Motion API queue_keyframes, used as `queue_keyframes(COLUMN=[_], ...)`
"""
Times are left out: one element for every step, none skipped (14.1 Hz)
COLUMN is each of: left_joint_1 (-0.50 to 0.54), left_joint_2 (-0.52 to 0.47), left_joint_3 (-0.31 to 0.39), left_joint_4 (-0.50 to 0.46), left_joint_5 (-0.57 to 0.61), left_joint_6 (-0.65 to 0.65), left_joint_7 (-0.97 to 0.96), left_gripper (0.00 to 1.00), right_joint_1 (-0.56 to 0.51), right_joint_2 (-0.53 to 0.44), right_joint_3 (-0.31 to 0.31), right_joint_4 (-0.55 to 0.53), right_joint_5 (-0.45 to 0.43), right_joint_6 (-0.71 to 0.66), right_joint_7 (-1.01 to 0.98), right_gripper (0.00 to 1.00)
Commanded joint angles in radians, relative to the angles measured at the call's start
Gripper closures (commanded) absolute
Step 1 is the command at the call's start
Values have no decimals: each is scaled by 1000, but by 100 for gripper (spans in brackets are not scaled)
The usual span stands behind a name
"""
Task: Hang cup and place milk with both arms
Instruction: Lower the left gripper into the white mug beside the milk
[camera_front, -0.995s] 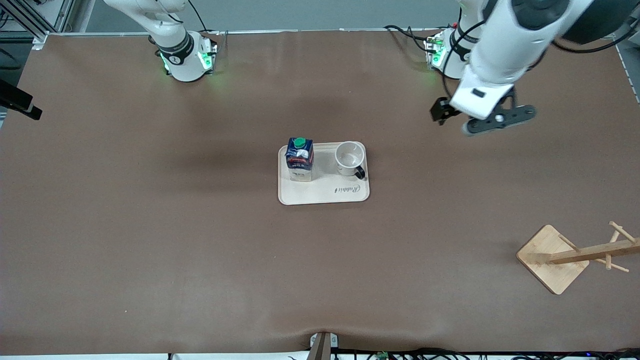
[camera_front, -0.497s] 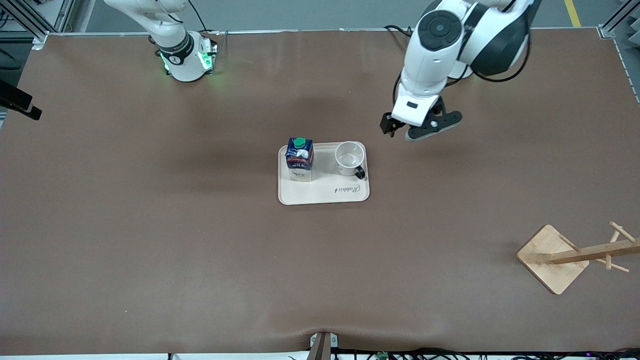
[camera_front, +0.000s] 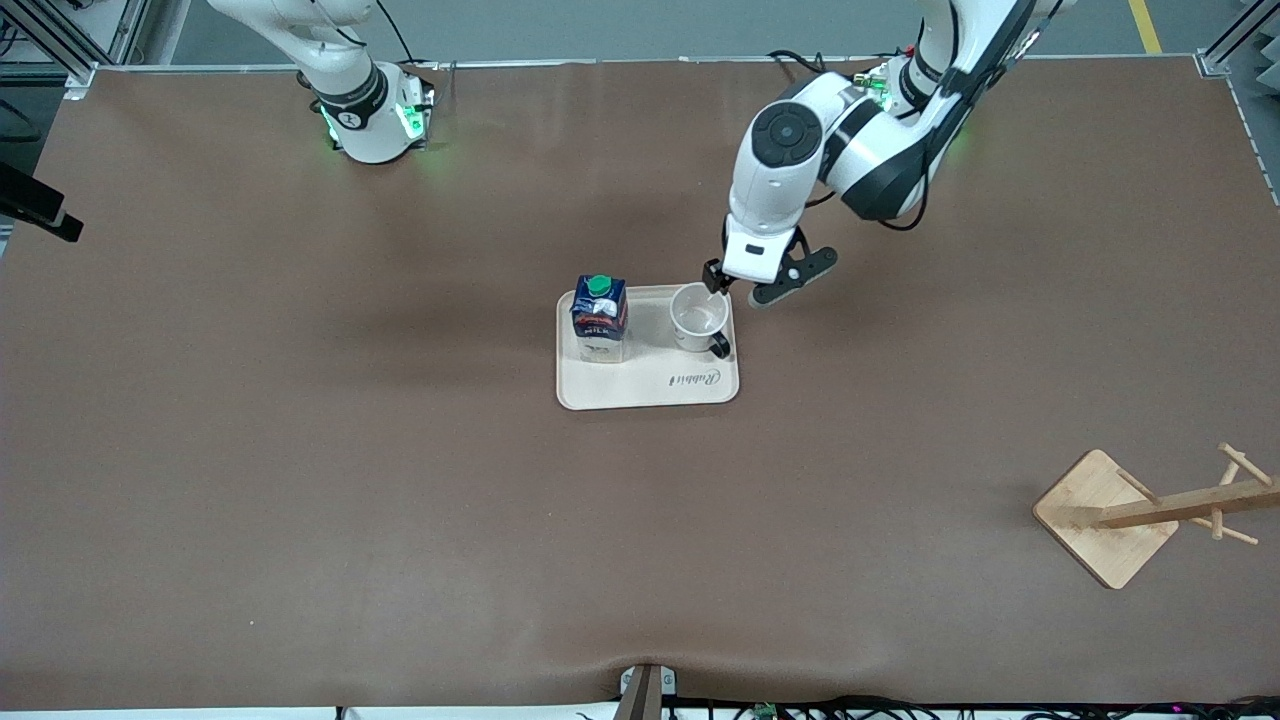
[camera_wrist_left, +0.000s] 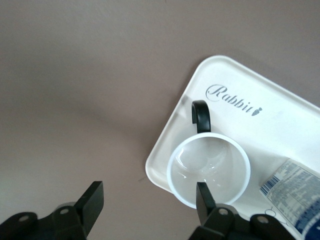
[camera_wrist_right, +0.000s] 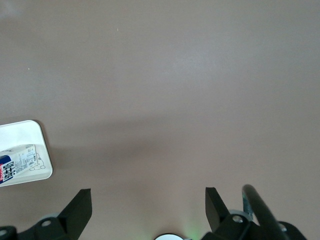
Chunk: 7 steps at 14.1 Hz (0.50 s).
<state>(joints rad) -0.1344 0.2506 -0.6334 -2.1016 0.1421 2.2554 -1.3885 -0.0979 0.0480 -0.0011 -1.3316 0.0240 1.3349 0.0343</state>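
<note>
The white cup (camera_front: 697, 315) stands upright on the cream tray (camera_front: 650, 390), its black handle (camera_front: 720, 347) pointing toward the front camera. The dark-blue milk (camera_front: 600, 318) with a green cap stands beside it on the tray, toward the right arm's end. My left gripper (camera_front: 750, 288) is open over the tray's corner by the cup. In the left wrist view (camera_wrist_left: 148, 200) one finger (camera_wrist_left: 202, 197) is over the cup's (camera_wrist_left: 207, 167) rim and the other over bare table. My right gripper (camera_wrist_right: 147, 205) is open and empty, waiting up near its base. The cup's face is hidden.
A wooden cup rack (camera_front: 1150, 515) with pegs on a square base stands toward the left arm's end, nearer the front camera. The tray's corner (camera_wrist_right: 30, 135) and the milk (camera_wrist_right: 15, 165) show in the right wrist view. Brown mat covers the table.
My left arm has swung from over its own end of the table toward the tray and come down; its open gripper is now at the cup. The right arm has not moved.
</note>
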Motion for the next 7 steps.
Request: queue_keyframes(left_joint_1=[-14, -17, -20, -22, -22, -22, -24], left_joint_2=[99, 130, 159, 182, 197, 210, 223], left_joint_3=[-5, -5, -5, -5, -5, -6, -5], left_joint_4=[15, 15, 20, 21, 21, 21, 23], left_joint_5=[89, 126, 163, 192, 212, 221, 221], left_joint_6=[77, 99, 110, 118, 124, 125, 130], left_joint_7=[-124, -157, -184, -211, -234, -244, -250], left_gripper=[20, 21, 21, 24, 26, 30, 39], right_joint_1=[-23, -23, -23, -23, -25, -25, -25], right_joint_2=[1, 1, 1, 3, 3, 1, 3], right_joint_3=[12, 12, 12, 12, 12, 12, 12], right_joint_4=[5, 5, 5, 5, 5, 5, 5], right_joint_5=[10, 10, 10, 10, 8, 8, 8], right_joint_6=[1, 1, 3, 3, 3, 3, 3], right_joint_7=[-10, -10, -10, -10, -10, -10, -10], right_gripper=[0, 0, 0, 0, 0, 0, 0])
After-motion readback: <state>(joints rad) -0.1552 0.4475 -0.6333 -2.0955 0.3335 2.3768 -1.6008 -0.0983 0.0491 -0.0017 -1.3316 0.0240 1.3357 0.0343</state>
